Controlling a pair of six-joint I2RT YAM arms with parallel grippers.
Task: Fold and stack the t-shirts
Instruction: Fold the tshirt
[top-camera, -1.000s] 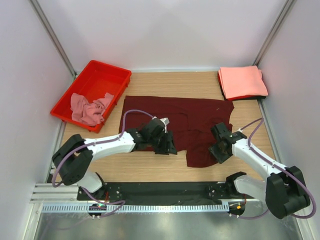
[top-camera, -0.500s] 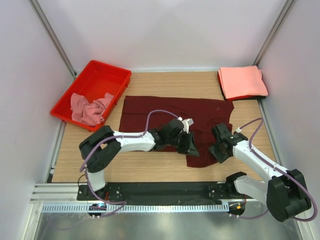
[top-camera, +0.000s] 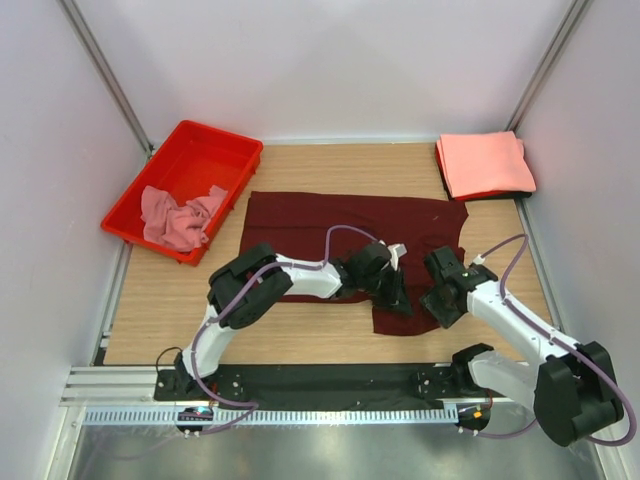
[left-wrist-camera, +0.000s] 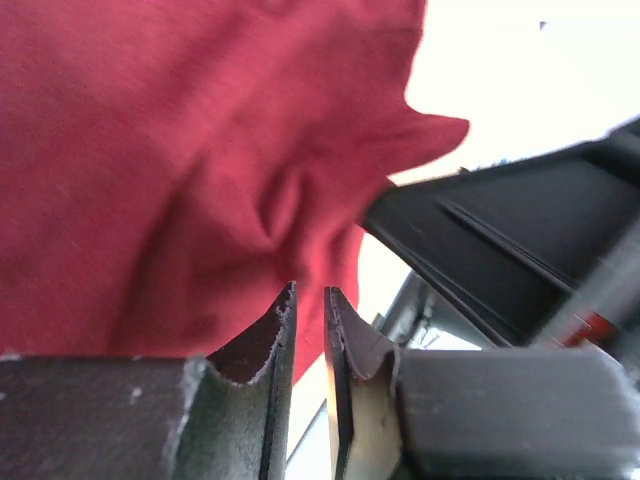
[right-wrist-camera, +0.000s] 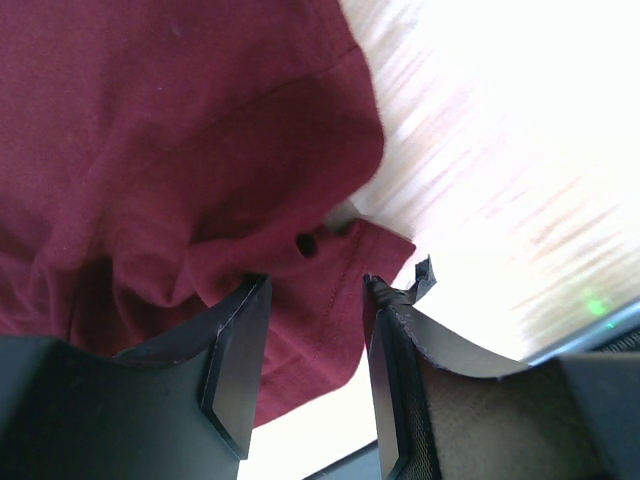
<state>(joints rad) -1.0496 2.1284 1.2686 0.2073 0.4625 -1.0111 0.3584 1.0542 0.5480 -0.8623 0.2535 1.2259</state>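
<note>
A dark maroon t-shirt (top-camera: 350, 225) lies spread flat across the middle of the table, with a flap hanging toward the near edge at the right. My left gripper (top-camera: 400, 300) sits low at that flap's left edge. In the left wrist view its jaws (left-wrist-camera: 310, 292) stand only a narrow slit apart, with the maroon cloth (left-wrist-camera: 180, 150) just beyond the tips. My right gripper (top-camera: 440, 305) is at the flap's right edge, open. It straddles a bunched hem corner of the shirt (right-wrist-camera: 330, 260) between its fingers (right-wrist-camera: 315, 282).
A folded salmon-pink t-shirt (top-camera: 485, 165) rests at the back right corner. A red plastic tray (top-camera: 215, 145) at the back left holds a crumpled dusty pink t-shirt (top-camera: 178, 218). White walls close in both sides. A black rail runs along the near edge.
My left arm has swept right along the maroon shirt's near edge to the flap, and its jaws have narrowed from wide to a slit. The right arm has barely moved.
</note>
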